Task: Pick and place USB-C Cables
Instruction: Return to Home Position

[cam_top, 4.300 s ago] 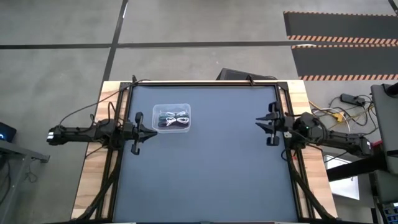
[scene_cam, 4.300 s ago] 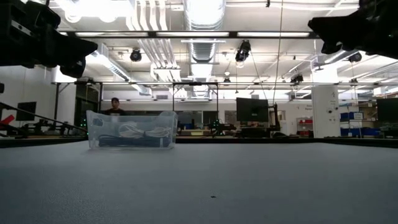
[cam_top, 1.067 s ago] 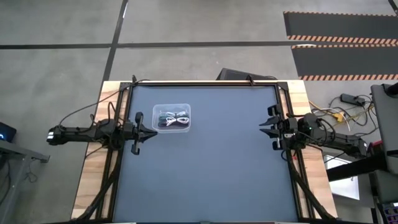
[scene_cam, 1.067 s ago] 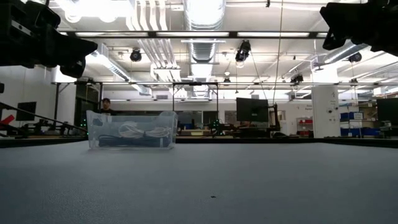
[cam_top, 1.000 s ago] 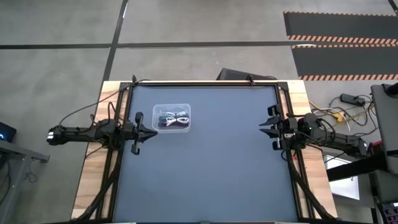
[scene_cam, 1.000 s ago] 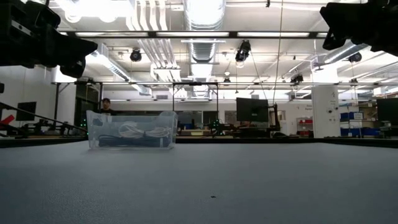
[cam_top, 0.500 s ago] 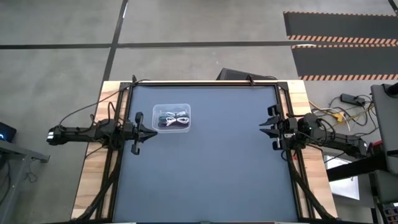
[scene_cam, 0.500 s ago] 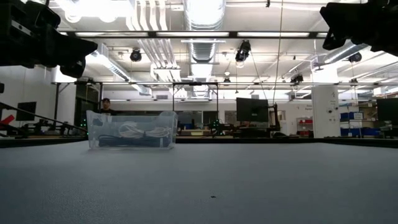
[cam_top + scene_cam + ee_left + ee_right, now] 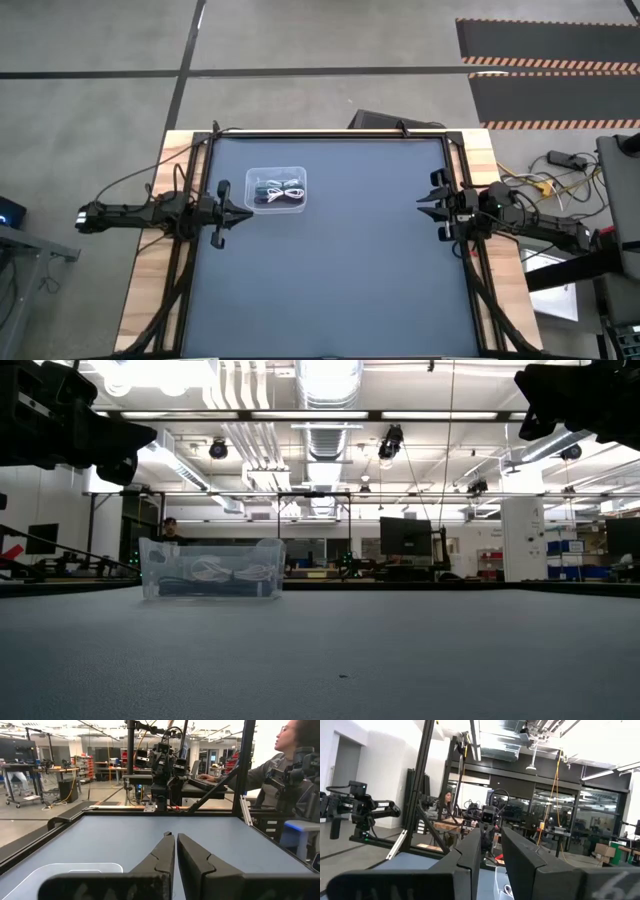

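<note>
Clear plastic is where your cables sit. The box [image 9: 277, 190] stands on the grey-blue table mat [image 9: 340, 280], toward the far left, and the cables [image 9: 288, 190] lie bundled inside it. From above you can make out white loops with a darker bundle beside them. The low view shows two white coils [image 9: 205, 570] through the box wall, with a dark strand along the bottom. The other colours cannot be told from there.

Your left gripper [image 9: 243, 211] hangs just beside the box, raised off the mat. Its own camera shows the two fingers drawn together with only a slit between them, and a rounded corner of the box below them. Your right gripper [image 9: 425, 205] sits at the right edge of the table, well apart from the box. Its camera shows a narrow gap between the fingers, with nothing gripped, and the box lies far off through that gap.

Only the level cameras see the room. There is a person at a desk [image 9: 292, 770] beyond the right arm, and another person behind the box [image 9: 170, 530]. The blue bins on shelves [image 9: 565, 571] carry print too small to read.
</note>
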Robot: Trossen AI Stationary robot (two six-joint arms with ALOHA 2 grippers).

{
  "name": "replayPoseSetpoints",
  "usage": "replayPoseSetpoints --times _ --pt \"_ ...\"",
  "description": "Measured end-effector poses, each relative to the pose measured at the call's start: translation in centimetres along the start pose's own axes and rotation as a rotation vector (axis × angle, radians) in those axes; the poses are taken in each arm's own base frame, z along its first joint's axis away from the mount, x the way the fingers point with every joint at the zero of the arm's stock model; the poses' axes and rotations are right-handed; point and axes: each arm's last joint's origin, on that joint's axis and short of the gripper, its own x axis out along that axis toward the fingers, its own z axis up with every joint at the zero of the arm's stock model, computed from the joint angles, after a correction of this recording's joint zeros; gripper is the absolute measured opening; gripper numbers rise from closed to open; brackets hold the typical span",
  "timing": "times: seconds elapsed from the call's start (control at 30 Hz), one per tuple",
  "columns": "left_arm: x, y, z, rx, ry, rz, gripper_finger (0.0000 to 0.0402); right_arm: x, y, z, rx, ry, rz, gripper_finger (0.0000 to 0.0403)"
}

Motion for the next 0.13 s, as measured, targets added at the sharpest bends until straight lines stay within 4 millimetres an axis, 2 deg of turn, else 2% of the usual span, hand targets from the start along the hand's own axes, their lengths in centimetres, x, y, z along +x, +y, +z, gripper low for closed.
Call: replayPoseSetpoints --times 0.13 --pt "0.0 0.0 0.0 0.0 0.0 0.0 0.0005 0.0 0.0 0.01 0.0 0.0 0.0 0.0068"
